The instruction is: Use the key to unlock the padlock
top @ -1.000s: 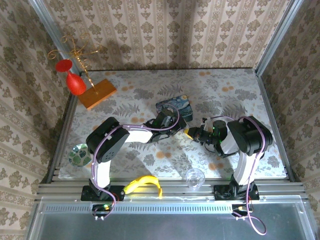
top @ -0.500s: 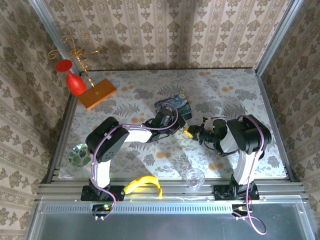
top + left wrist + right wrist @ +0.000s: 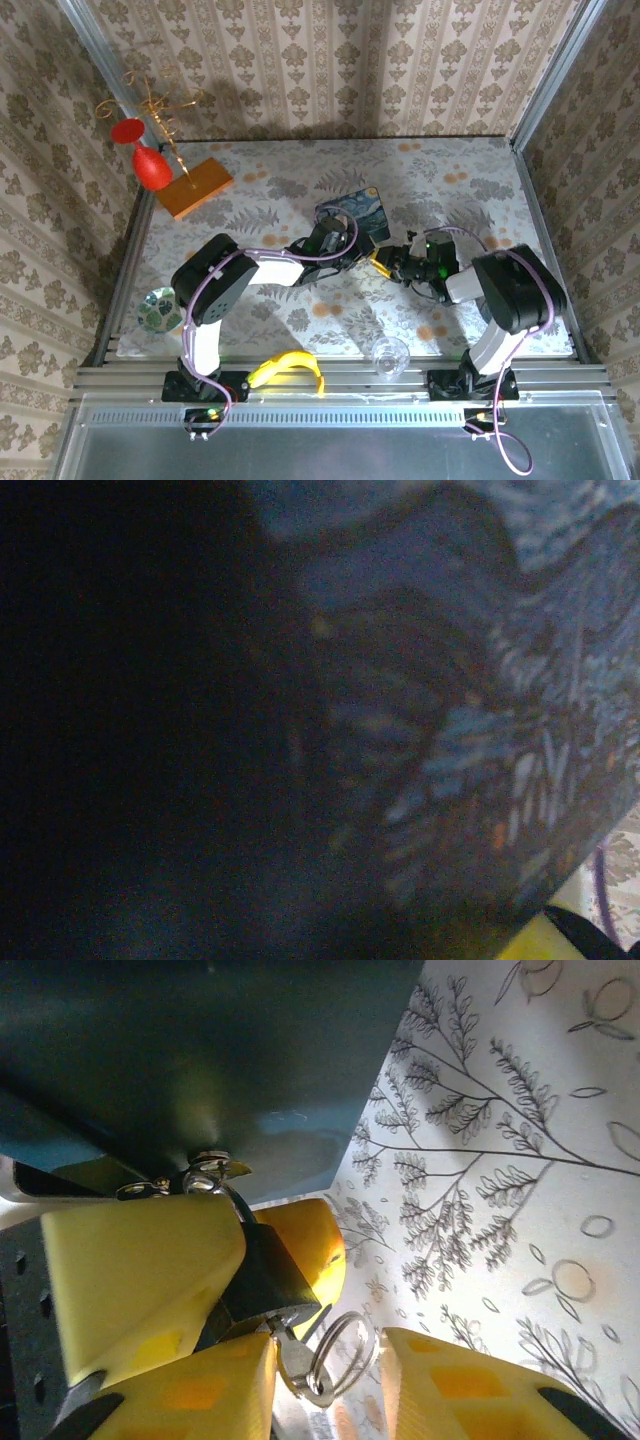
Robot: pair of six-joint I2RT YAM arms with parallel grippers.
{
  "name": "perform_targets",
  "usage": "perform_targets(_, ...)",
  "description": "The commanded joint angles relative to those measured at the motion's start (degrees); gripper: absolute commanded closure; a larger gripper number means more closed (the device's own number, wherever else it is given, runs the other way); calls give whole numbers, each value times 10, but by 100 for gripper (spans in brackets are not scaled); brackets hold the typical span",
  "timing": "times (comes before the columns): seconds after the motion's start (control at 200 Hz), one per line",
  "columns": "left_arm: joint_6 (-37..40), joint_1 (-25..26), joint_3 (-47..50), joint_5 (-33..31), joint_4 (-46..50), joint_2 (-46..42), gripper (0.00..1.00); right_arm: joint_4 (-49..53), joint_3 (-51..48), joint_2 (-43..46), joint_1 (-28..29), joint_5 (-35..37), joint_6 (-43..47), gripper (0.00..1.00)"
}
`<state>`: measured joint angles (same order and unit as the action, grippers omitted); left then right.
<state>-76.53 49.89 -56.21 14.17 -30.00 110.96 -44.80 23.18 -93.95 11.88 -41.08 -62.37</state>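
Dark grey metal padlock point(image 3: 262, 1282), centre-left in the right wrist view, sits pinched in the left hand point(image 3: 240, 1260). Right hand point(image 3: 325, 1360) stands parted around the silver ringed key point(image 3: 335, 1355), holding nothing; left loose, the key may drop out.

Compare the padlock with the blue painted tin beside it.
Size: the padlock is tiny; the blue tin is far bigger. Look: the padlock is plain dark grey; the tin is painted with swirling blues. Pose: the padlock is pinched by the left gripper between its yellow jaws, with a key at its base; the tin rests on the table. Shared: both show a metallic sheen.
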Motion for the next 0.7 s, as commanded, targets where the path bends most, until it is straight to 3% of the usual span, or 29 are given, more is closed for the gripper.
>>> perform_targets(0.0,-23,10,10,52,17,0,100,193,22,75,-2,77,119,65)
perform_targets(0.16,-23,9,10,52,17,4,100,301,20,184,-2,124,182,63)
perform_targets(0.295,-21,8,9,54,18,1,100,306,19,225,-2,114,204,61)
perform_targets(0.69,-19,11,9,60,16,-5,100,211,20,155,10,76,201,67)
